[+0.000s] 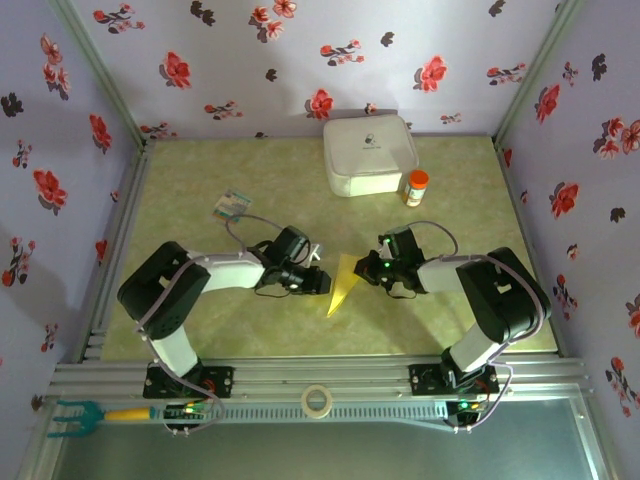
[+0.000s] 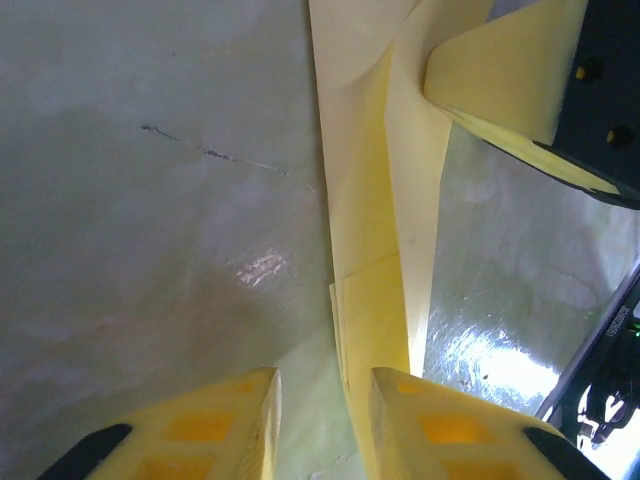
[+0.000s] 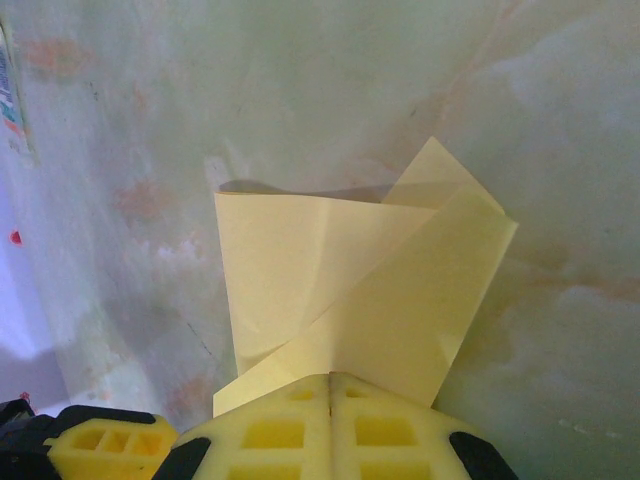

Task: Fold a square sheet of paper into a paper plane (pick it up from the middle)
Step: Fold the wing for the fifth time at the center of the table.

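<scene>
Holding: right claw (image 1: 368,270) is shut tight on the paper (image 1: 342,283), pinching it near the wide end; two folded flaps fan out past its fingertips in the right wrist view
Left claw (image 1: 322,282): jaws part open, gripping nothing; the paper's long edge runs just beside its right finger
Where: paper at mid-table (image 1: 200,200), between the two claws, well apart from the white box (image 1: 369,155) at 12 o'clock
Key relation: paper lies at 3 o'clock from the left claw, almost touching; at 8 o'clock from the right claw
Long axis: 1 o'clock to 7 o'clock in the top view
Pointing: narrow tip toward 7 o'clock, at the near edge; wide end at 1 o'clock
Nearer arm: both are close; the free left claw seems best placed to take the long fold
</scene>
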You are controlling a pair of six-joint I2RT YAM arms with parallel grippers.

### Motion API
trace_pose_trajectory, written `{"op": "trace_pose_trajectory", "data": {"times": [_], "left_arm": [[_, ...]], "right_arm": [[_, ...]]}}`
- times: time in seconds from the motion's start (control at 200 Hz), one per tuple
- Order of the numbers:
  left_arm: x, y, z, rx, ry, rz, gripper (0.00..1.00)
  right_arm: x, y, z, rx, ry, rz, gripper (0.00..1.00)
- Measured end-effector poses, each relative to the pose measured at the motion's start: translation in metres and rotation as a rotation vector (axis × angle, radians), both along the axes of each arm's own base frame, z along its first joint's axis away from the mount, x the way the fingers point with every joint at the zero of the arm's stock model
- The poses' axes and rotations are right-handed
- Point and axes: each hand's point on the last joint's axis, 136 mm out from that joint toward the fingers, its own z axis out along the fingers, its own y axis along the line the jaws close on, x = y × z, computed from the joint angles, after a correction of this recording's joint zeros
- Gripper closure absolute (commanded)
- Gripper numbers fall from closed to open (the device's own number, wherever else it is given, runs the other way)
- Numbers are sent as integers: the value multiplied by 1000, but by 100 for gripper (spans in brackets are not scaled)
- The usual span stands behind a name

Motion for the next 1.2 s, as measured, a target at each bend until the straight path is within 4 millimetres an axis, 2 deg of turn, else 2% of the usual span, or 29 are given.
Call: {"op": "trace_pose_trajectory", "data": {"times": [0.605, 0.735, 0.82, 0.915, 1.06, 1.14, 1.2], "left_arm": [[-1, -9, -6, -46, 45, 4, 76], [-1, -10, -6, -52, 50, 9, 76], [0, -10, -6, -53, 53, 12, 76], [0, -10, -6, -54, 53, 12, 77], [0, -11, -5, -63, 47, 11, 76], [0, -12, -4, -73, 42, 8, 75], [0, -13, -4, -81, 43, 8, 75]], "right_arm": [[1, 1, 1, 8, -1, -2, 94], [1, 2, 2, 22, -5, -4, 89], [2, 4, 5, 35, -5, -7, 83], [4, 5, 15, 53, -29, -9, 80], [7, 4, 46, 76, -103, -15, 77], [4, -2, 58, 62, -128, -35, 77], [-2, -9, 59, 44, -130, -48, 77]]}}
